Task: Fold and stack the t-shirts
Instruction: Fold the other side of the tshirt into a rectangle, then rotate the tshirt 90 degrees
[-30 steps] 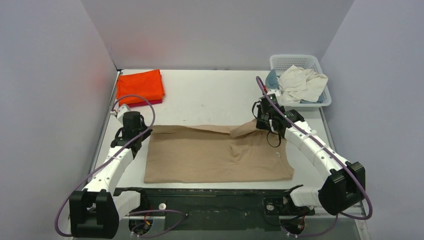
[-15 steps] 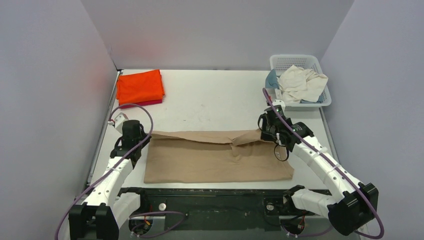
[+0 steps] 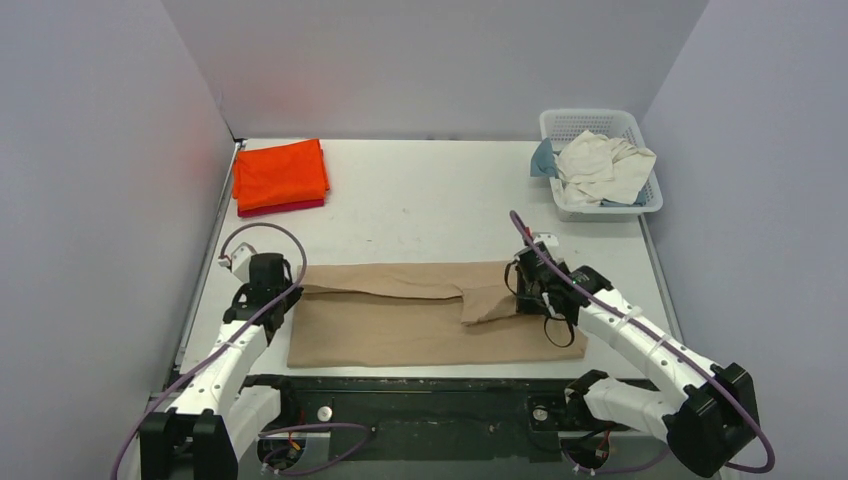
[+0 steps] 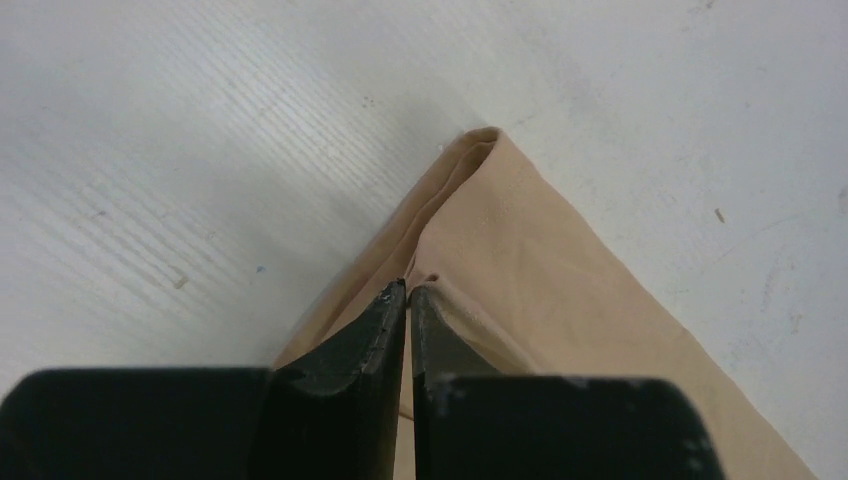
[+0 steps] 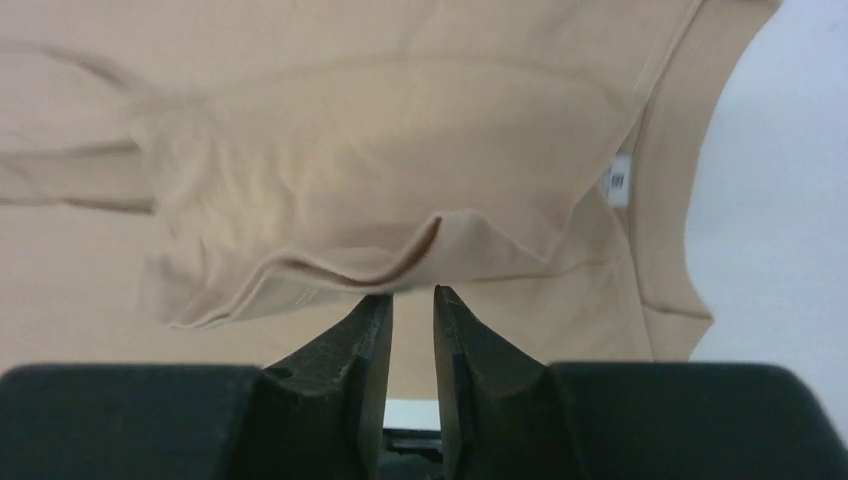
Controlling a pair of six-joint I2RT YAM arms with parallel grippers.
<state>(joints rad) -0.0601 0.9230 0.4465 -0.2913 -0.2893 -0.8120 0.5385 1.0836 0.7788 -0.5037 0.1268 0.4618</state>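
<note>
Tan t-shirt [image 3: 400, 325] crosswise, collar [image 5: 662, 200] rightward; left gripper [image 4: 408, 288] ajar, right gripper [image 5: 412, 292] ajar.

A large tan-beige t-shirt [image 3: 400, 330] lay flat along the near edge of the table [image 3: 420, 200]. Its far long side was folded over toward the near edge, and a loose flap was doubled back on its right part. The collar end pointed toward the right edge. At the far left corner, a bright orange t-shirt [image 3: 280, 172] sat neatly folded atop a dark red t-shirt [image 3: 292, 208], of which only a strip showed at the near side. In the basket [image 3: 590, 114] at the far right corner, a cream-white t-shirt [image 3: 600, 165] lay crumpled over a blue t-shirt [image 3: 543, 160].
</note>
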